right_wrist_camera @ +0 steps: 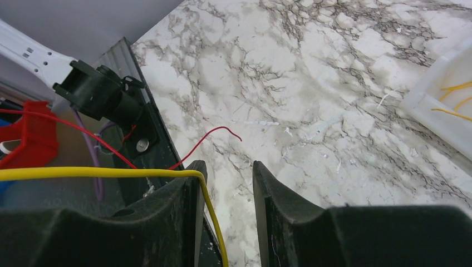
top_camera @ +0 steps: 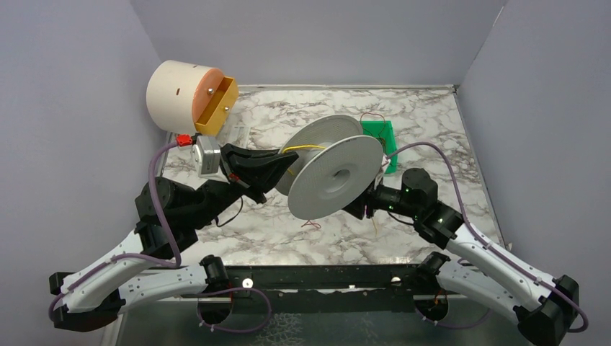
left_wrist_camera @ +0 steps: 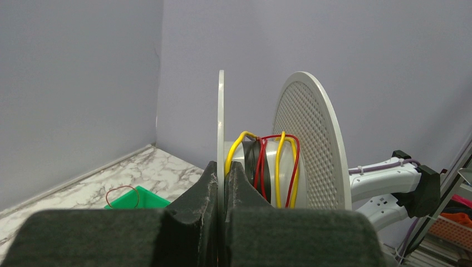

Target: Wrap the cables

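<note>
Several yellow and red cables loop the spool hub, left gripper pinching its flange — right gripper, jaws spread, likely needs the yellow strand pinched and taut before winding.

Top camera looks down from behind the arm bases onto the worktop. Left wrist view sits level, close on the spool, which the top view shares; right wrist looks steeply down onto the worktop.

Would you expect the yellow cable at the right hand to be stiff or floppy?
Probably floppy: the yellow cable bends tightly over a finger of the right hand. Perhaps springy: yellow loops on the spool stand off the hub.
</note>
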Controlling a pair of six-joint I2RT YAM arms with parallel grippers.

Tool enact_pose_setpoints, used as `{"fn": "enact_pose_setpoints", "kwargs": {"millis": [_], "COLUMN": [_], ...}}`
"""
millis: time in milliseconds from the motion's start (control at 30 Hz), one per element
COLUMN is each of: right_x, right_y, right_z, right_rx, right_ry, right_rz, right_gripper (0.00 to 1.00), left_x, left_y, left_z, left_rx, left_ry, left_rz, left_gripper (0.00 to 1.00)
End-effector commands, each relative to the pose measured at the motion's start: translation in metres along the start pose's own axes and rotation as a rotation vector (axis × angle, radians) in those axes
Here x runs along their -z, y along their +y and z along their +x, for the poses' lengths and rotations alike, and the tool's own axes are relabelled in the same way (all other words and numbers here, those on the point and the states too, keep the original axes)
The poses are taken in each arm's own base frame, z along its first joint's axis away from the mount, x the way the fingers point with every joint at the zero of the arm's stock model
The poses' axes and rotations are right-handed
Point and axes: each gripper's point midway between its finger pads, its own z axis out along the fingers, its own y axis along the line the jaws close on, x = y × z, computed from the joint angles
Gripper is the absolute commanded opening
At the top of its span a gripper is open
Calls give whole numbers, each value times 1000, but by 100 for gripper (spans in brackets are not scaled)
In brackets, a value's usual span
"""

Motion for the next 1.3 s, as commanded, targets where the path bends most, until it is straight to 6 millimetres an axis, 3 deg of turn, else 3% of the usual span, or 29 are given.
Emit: {"fn": "enact_pose_setpoints", "kwargs": {"millis": [0, 633, 1267], "right_x": [7, 29, 24], "right_y": [-5, -10, 16], "right_z": [5, 11, -4], "right_rx": [-21, -101, -141], "right_ry": [1, -26, -31], "right_rz": [44, 130, 2], "right_gripper": [41, 49, 53], "left_x": [6, 13, 8], "left_y": [-13, -12, -12], "left_z": [-54, -56, -45], "left_rx": [8, -18, -25], "left_ry": [-153, -144, -108], "left_rz": [46, 40, 47], "left_gripper": [0, 0, 0]}}
